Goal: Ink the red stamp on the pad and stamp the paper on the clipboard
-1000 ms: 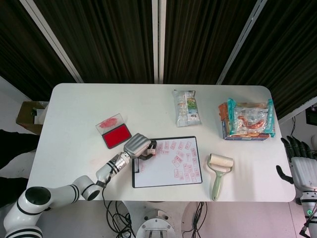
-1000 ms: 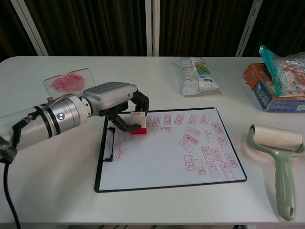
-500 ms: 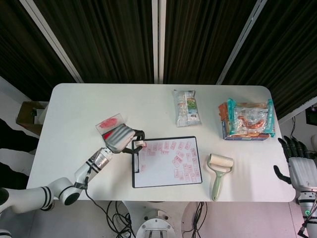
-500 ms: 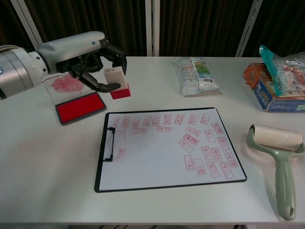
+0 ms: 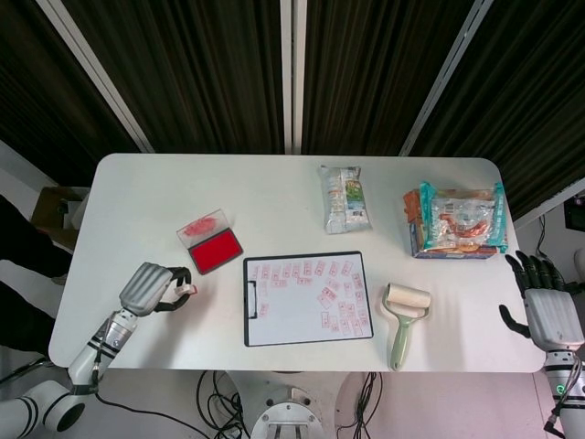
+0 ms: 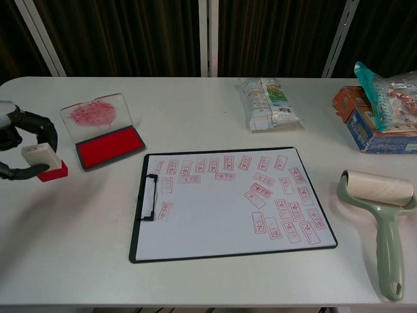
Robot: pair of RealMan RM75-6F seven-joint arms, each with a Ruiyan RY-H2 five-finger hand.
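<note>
The left hand point(image 5: 151, 287) is positioned near the left edge of the table point(image 5: 274, 197); its fingers point(image 6: 40, 126) are curled around the red stamp point(image 6: 44, 162), which it grips by the white upper block; the red base of the stamp is held in the air a little above the table surface.

The ink pad point(image 5: 215, 251) lies just to the right of the left hand and a little farther from the robot; its case is open; the tray holds a red inked surface; the clear lid point(image 6: 99, 112) stands tilted up behind it and carries red smears.

The clipboard point(image 5: 307, 298) lies farther to the right of the left hand, well apart from it; the paper point(image 6: 228, 207) on it bears many red rectangular stamp marks, clustered along the top edge and down the right side; the clip sits on the left edge of the board.

The right hand point(image 5: 547, 311) hangs beyond the right edge of the table; its fingers are spread and extended; it holds nothing and touches nothing.

Nearest the right hand, on the table, a box topped with snack packets point(image 5: 455, 219) rests at the far right; a green-handled lint roller lies beside the clipboard; a further snack packet point(image 5: 345, 198) lies beyond the clipboard.
</note>
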